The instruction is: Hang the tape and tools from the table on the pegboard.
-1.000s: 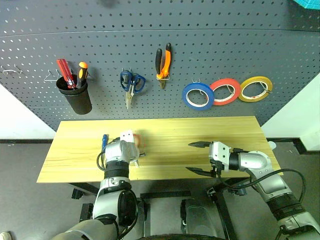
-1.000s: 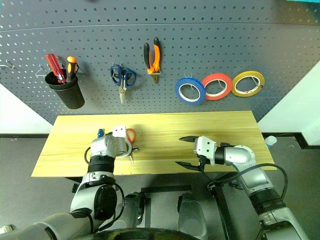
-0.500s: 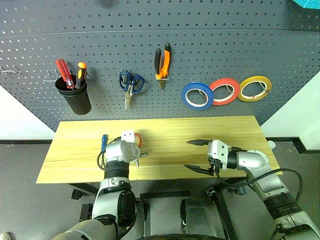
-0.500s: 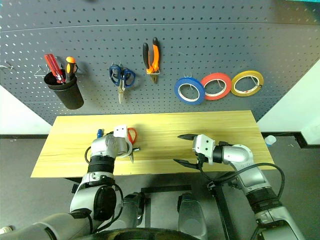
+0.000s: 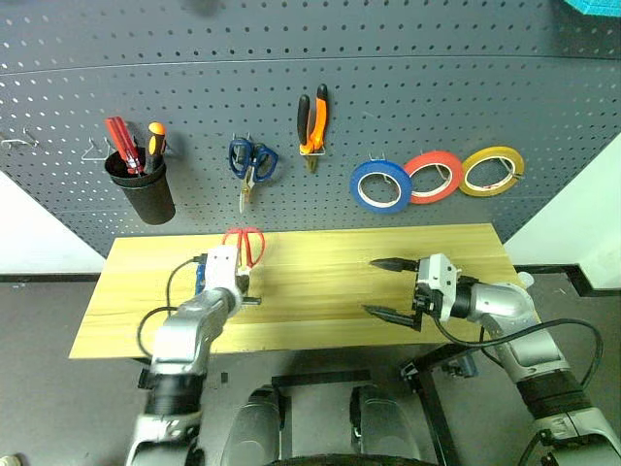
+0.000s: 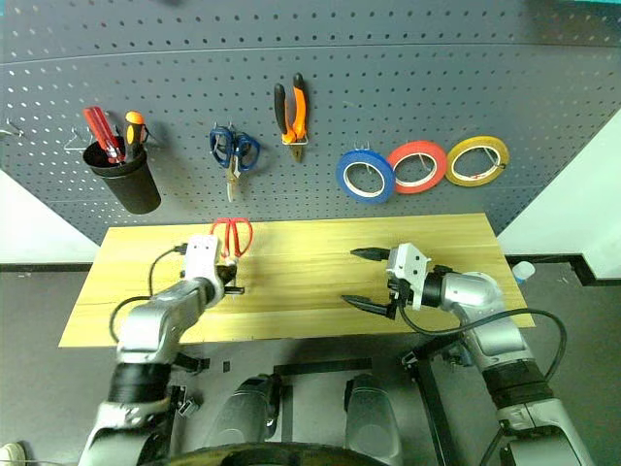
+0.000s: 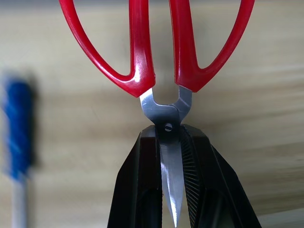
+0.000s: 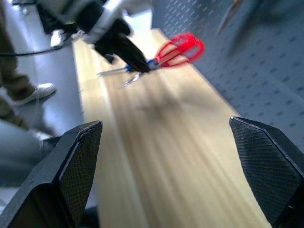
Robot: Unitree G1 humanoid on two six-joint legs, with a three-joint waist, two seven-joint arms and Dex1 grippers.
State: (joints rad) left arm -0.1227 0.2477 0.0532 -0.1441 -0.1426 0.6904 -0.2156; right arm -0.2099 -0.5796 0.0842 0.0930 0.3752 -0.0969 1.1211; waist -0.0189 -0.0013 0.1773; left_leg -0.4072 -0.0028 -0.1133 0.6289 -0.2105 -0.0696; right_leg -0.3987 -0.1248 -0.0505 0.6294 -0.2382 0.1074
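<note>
My left gripper (image 5: 236,280) is shut on the blades of the red-handled scissors (image 5: 244,245). It holds them above the left part of the table (image 5: 320,257), with their handles (image 7: 142,61) toward the pegboard (image 5: 437,87). The blue-handled screwdriver (image 7: 19,128) lies on the wood just beside that gripper, partly hidden in the head views. The blue tape (image 5: 381,186) and the orange-and-black pliers (image 5: 312,121) hang on the pegboard. My right gripper (image 5: 371,286) hovers open over the table's right half, pointing left, with nothing between its fingers.
On the pegboard hang blue-handled scissors (image 5: 252,163), a red roll (image 5: 435,175), a yellow roll (image 5: 493,171) and a black cup (image 5: 146,189) holding screwdrivers. A person's shoe (image 8: 28,95) and trouser leg are on the floor past the table's left end.
My left gripper has lifted the red scissors off the table, moved left and turned so the handles point at the pegboard. The right gripper rose a little, still open.
</note>
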